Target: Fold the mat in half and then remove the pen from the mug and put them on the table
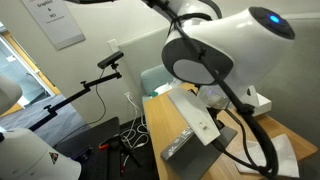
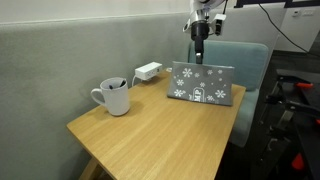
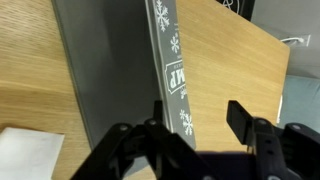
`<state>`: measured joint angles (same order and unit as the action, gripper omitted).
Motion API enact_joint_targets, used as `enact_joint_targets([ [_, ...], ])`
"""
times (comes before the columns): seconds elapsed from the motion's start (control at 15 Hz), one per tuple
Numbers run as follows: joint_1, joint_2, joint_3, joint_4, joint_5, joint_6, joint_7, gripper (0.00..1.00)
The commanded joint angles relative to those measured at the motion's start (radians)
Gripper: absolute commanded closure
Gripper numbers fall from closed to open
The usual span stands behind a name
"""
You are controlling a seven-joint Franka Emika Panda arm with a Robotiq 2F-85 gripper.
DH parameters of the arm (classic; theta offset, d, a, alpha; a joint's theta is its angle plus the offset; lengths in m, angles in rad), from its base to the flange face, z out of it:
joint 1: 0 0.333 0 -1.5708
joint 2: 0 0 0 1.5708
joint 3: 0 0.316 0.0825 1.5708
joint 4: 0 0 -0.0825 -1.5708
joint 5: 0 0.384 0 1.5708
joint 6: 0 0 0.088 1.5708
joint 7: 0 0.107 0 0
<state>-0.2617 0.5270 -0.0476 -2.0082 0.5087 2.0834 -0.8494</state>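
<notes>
The grey mat (image 2: 201, 84) with white snowflakes stands at the table's far edge, its patterned side turned towards the camera. It also shows in an exterior view (image 1: 192, 130) and in the wrist view (image 3: 120, 70), where a patterned strip runs along its edge. My gripper (image 2: 201, 50) hangs just above the mat's far edge. In the wrist view the gripper (image 3: 197, 118) is open, with the mat's edge by the left finger. The white mug (image 2: 115, 97) stands at the table's left side with a dark pen (image 2: 117, 83) in it.
A white power adapter (image 2: 147, 71) with a cable sits by the wall behind the mug. The wooden table (image 2: 160, 135) has a blue chair (image 2: 250, 60) behind it. A white sheet (image 3: 25, 155) lies on the table near the mat.
</notes>
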Motion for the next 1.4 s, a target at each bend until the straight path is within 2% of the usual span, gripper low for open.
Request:
enact_joint_targets([
  [0.0,0.047,-0.097,-0.006,-0.063,-0.113,0.051,0.132,0.01],
  [0.47,0.128,-0.183,0.023,-0.100,-0.324,0.126,0.323,0.00],
  [0.93,0.198,-0.184,0.119,-0.132,-0.370,0.404,0.372,0.00],
  [1.13,0.239,-0.172,0.147,-0.123,-0.412,0.474,0.397,0.00],
  [1.33,0.290,-0.154,0.150,-0.093,-0.506,0.501,0.451,0.00],
])
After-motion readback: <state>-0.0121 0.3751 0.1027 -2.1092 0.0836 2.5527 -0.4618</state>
